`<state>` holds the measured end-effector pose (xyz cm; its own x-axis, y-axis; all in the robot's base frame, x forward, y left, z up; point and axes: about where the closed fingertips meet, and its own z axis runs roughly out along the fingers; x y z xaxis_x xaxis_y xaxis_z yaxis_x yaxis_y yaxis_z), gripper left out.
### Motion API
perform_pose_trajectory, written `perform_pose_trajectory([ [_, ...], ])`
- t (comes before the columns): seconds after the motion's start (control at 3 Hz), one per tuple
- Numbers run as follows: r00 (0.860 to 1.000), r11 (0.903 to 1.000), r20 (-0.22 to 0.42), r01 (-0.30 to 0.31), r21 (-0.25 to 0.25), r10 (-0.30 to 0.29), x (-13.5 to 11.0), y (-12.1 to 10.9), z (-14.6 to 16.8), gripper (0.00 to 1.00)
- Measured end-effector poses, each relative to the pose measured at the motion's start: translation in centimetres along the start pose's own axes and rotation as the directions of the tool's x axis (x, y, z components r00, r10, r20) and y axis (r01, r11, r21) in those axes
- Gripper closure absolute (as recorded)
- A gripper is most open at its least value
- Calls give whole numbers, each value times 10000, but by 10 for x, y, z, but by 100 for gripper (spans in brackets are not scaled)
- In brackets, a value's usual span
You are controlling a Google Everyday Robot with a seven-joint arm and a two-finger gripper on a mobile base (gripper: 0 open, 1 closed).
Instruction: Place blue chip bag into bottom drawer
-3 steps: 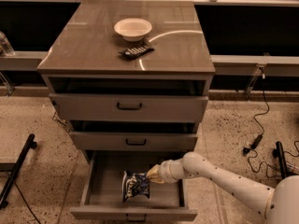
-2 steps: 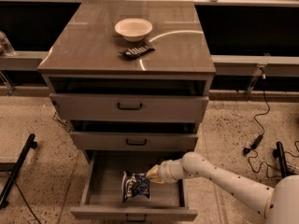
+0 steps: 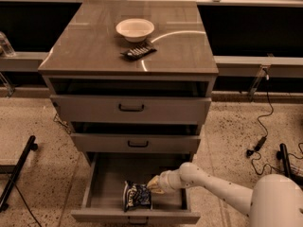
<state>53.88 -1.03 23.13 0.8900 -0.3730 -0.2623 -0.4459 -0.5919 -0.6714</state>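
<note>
The blue chip bag (image 3: 137,196), crumpled dark blue with white lettering, is inside the open bottom drawer (image 3: 135,216), near its front and middle. The drawer is pulled out well past the two drawers above it. My gripper (image 3: 154,184) reaches in from the right on a white arm and is at the bag's upper right corner, touching or almost touching it. The bag seems to rest on the drawer floor.
A white bowl (image 3: 135,29) and a small flat dark packet (image 3: 138,52) lie on the cabinet top (image 3: 85,51). The top drawer (image 3: 131,109) and middle drawer (image 3: 137,144) are slightly open. A black stand leg (image 3: 16,171) is at left, cables (image 3: 258,143) at right.
The gripper and the bag have dropped slightly lower in the bottom drawer. Nothing else has moved.
</note>
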Motion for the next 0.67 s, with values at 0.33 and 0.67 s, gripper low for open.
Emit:
perform_pose_trajectory([
  [0.33, 10000, 10000, 29, -43, -4, 43, -1, 3, 4, 100],
  [0.67, 9993, 9995, -163, -326, 57, 327, 5, 3, 8, 100],
])
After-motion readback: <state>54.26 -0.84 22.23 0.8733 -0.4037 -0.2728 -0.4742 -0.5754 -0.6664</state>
